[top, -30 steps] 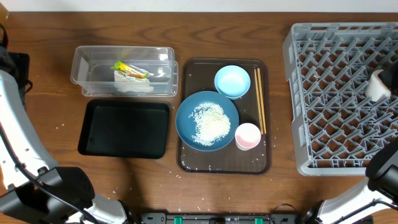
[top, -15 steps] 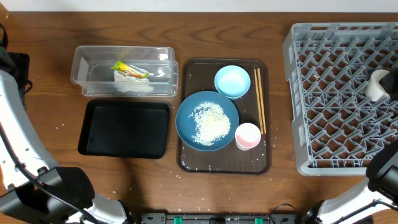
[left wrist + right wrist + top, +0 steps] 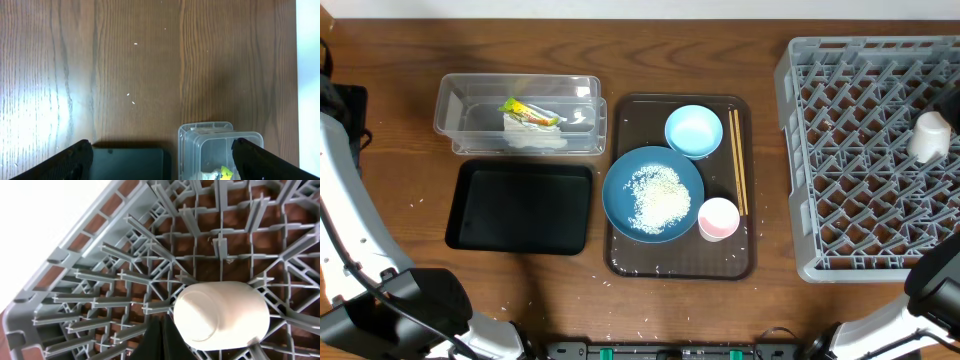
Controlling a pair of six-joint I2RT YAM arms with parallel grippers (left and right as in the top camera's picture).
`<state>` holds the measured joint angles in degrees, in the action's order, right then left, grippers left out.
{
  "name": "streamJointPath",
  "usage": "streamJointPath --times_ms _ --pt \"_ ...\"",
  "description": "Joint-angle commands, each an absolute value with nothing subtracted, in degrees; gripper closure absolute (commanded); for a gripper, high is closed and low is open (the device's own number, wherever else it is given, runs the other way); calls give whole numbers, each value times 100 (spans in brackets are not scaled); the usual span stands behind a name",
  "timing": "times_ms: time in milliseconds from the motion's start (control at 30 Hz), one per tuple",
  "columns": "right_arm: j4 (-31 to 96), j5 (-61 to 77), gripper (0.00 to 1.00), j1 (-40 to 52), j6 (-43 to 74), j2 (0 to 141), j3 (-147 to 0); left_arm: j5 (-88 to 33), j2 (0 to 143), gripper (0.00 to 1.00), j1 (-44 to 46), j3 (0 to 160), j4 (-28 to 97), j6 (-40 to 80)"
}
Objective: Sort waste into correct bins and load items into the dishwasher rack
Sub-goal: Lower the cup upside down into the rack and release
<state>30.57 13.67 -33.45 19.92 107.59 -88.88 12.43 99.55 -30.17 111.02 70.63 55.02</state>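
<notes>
White cup lying in rack, shut right gripper just beside.
Left wrist only: left gripper agape, empty, near tub.

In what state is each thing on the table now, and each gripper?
Clear tub: holds wrapper and paper.
Black tray: empty.
Dark-blue dish: holds rice.
Light-blue bowl: empty.
Pink cup: upright, empty.
White cup: lying in rack.
Left gripper: open.
Right gripper: shut, holding nothing.
</notes>
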Motion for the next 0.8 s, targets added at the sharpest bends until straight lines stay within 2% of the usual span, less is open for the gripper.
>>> streamJointPath --times_ms 0,767 --pt "3063 1323 99 -3308 1925 11054 -8923 1356 9992 8 -3030 11096 7094 5426" --pt "3758 45 99 -3531 1968 10975 -8925 1356 9992 8 -3030 11096 7096 5426"
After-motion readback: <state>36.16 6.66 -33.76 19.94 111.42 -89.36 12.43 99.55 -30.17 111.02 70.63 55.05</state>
